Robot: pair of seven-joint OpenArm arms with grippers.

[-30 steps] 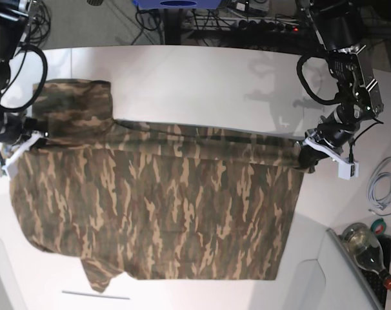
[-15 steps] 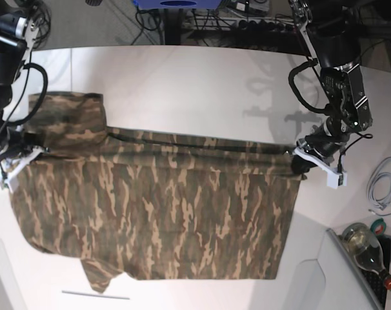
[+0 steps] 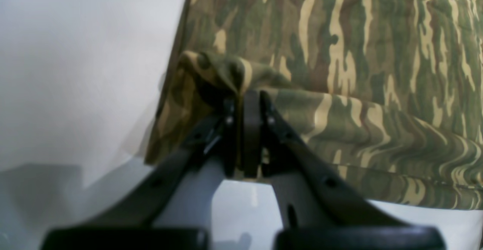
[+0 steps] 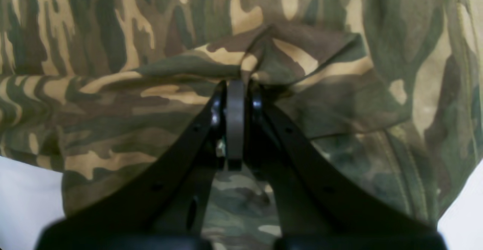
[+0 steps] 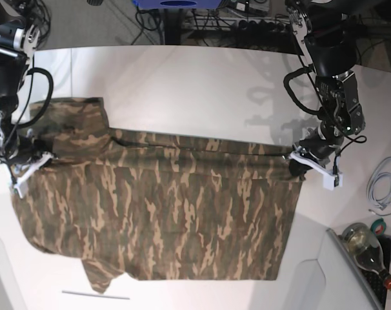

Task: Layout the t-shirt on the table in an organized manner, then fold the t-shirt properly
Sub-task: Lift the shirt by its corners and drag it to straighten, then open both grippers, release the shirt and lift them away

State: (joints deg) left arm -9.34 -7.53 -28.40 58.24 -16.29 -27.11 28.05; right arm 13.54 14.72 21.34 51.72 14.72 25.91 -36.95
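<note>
Two sets of jaws were clenched on cloth. From the left wrist, the left gripper (image 3: 247,95) pinched a bunched corner of the t-shirt (image 3: 339,53), bare table (image 3: 75,53) just beside it. From the right wrist, the right gripper (image 4: 236,85) nipped a raised fold, camouflage nearly everywhere around it. From the base view, the t-shirt (image 5: 163,206) lay spread mid-table, its far edge drawn taut between both grips. Folding well probably meant carrying both grips evenly toward the near edge. Bare table (image 5: 182,77) beyond gave room; a bottle (image 5: 366,248) stood by one near corner.
</note>
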